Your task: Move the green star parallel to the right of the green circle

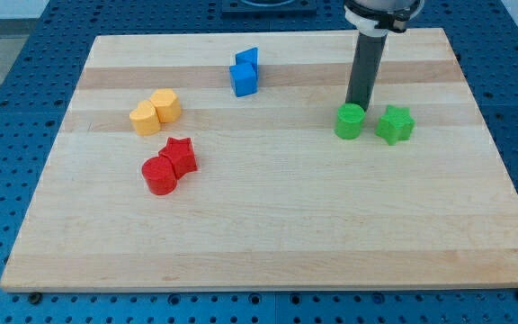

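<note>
The green star (395,124) lies on the wooden board (268,243) toward the view's right, just beside the green circle (350,121) and on its right, roughly level with it; a narrow strip of board shows between the two.

Nearest the view's bottom sit the red blocks at the view's left: a red circle (160,175) with a red star (181,157) touching it from above and to the right. Farther up and left, two yellow blocks press together, a yellow one (145,118) whose shape is hard to make out and a yellow hexagon-like one (166,105) on its right.

Behind the green circle stands the dark rod, and the tip (358,105) meets the board right at the circle's far edge, seemingly touching it; the star is off to the tip's right. The rod carries no jaws, so nothing is pinched.

Farthest up, near the board's middle, two blue blocks (244,73) huddle together, their shapes unclear.
</note>
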